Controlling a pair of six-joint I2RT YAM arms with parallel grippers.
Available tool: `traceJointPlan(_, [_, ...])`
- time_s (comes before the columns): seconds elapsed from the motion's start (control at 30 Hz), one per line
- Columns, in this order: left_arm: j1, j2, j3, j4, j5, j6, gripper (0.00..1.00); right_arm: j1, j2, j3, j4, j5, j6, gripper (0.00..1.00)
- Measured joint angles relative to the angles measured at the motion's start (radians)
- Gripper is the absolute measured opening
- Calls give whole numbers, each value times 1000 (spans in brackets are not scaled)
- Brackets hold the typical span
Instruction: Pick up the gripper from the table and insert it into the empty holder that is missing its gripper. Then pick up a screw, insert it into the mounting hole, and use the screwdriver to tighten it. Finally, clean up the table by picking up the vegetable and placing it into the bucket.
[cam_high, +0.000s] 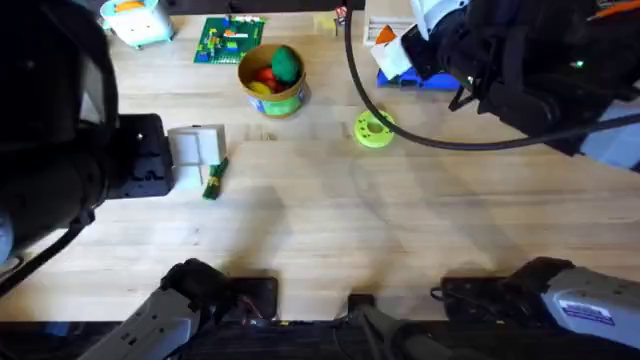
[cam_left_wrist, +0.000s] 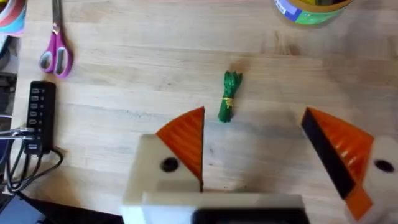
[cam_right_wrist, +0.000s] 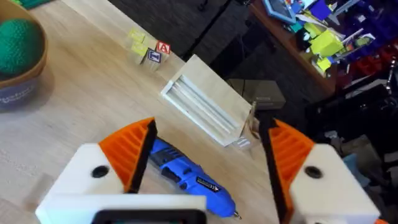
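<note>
While the left tool hangs open above the vegetable, the right tool gapes over the screwdriver.

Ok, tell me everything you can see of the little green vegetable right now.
The vegetable is a small, elongated dark-green toy that looks like a bundle of leafy stalks, bushier at one end and tied near the middle with a thin yellowish band. It lies flat on the bare wooden table, and nothing grips it. In the left wrist view it sits just beyond the open left claw, between the fingers' line. In the overhead view it lies close beside that claw's white finger block, well short of the bucket.
</note>
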Motion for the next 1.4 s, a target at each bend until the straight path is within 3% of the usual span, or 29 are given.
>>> traceJointPlan(0.2, [32, 9, -57, 13, 4, 21, 990, 0, 0, 0, 0, 0, 0, 991])
traceJointPlan(0.43, [138, 180, -130, 49, 18, 108, 990, 0, 0, 0, -18, 0, 0, 992])
traceJointPlan(0.53, [209, 265, -132, 86, 54, 183, 990, 0, 0, 0, -22, 0, 0, 991])
traceJointPlan(0.73, [419, 454, -132, 152, 200, 305, 993, 0, 0, 0, -23, 0, 0, 991])
traceJointPlan(0.83, [486, 522, -132, 196, 264, 364, 993, 0, 0, 0, -23, 0, 0, 992])
traceJointPlan(0.97, [520, 579, -132, 202, 296, 427, 993, 0, 0, 0, -23, 0, 0, 991])
traceJointPlan(1.13, [528, 669, -135, 208, 303, 485, 994, 0, 0, 0, -23, 0, 0, 992])
traceJointPlan(1.4, [528, 754, -243, 320, 283, 518, 993, 0, 0, 0, -34, 0, 0, 991])
